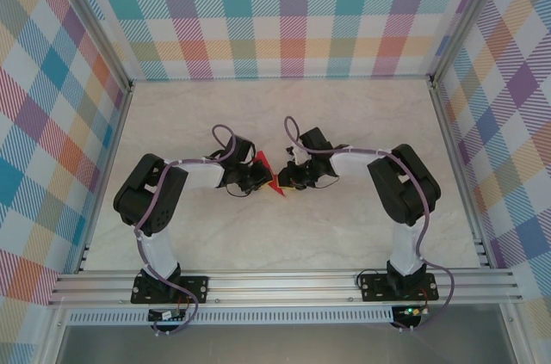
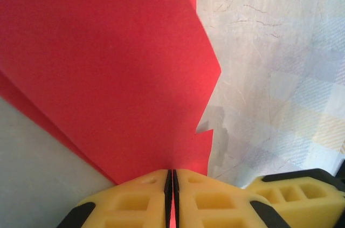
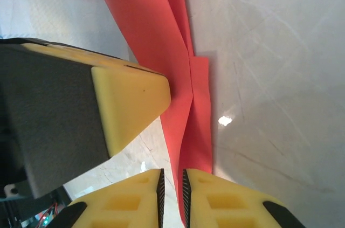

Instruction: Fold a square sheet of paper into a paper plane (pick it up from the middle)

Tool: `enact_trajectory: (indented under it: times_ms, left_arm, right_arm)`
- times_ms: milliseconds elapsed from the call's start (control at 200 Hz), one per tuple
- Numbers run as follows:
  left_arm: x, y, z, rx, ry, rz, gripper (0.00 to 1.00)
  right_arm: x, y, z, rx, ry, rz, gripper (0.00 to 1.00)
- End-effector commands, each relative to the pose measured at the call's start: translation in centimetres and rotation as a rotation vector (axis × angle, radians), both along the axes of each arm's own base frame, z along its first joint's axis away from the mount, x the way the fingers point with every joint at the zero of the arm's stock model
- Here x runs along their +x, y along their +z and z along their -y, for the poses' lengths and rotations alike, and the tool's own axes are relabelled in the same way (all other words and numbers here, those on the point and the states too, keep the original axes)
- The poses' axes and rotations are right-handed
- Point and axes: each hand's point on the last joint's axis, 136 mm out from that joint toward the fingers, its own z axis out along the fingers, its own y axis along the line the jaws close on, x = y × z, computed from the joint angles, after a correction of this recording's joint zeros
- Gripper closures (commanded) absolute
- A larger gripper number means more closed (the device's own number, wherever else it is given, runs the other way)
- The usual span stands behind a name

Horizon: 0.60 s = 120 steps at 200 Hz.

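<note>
- thin bright red folded paper sheet (image 1: pixel 265 168): between both arms over pale marbled tabletop (image 1: pixel 258 114); likely light, limp.
- left gripper (image 2: pixel 172 175): jaws pinched on its edge.
- right gripper (image 3: pixel 172 177): jaws barely apart around edge; grip unclear.
- best hold, probably: at crease.

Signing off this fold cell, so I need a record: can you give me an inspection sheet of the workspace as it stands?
Surface: pale marbled table, no marks or spills seen.
Job's things: red paper, partly folded with visible creases, at mid-table between the two grippers.
Clutter: nothing seen.
Grippers: left gripper shut on the red paper; right gripper has its jaws slightly apart, with the paper's edge in the gap.
Cables: purple cables loop along both arms, apart from the paper.
Surroundings: plaid walls on three sides, aluminium frame at the near edge.
</note>
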Motion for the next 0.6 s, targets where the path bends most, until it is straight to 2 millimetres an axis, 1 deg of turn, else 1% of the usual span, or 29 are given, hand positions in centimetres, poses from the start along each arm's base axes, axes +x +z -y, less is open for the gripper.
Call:
enact_trajectory:
  times_ms: [0,115,295,510,595]
  left_arm:
    - [-1.8,-2.8,-2.2,0.135,0.016,-0.080,0.87]
    - [-1.8,-2.8,-2.3,0.138,0.015,-0.078,0.87]
    - [-1.7,-2.6,-2.2,0.135,0.013,-0.071,0.87]
    - [-1.7,-2.6,-2.2,0.136,0.012,-0.069,0.87]
    - [-1.6,-2.5,-2.2,0.136,0.011,-0.068,0.87]
  right_arm:
    - [-0.4,0.3,1.2,-0.079,-0.012,0.054,0.79]
    - [-0.1,0.6,2.0,-0.114,-0.047,0.091,0.74]
    - [0.3,1.5,3.1,-0.168,-0.095,0.176,0.70]
    - [0.5,2.6,3.4,-0.207,-0.135,0.275,0.68]
    - [0.3,3.2,3.2,-0.202,-0.138,0.313,0.68]
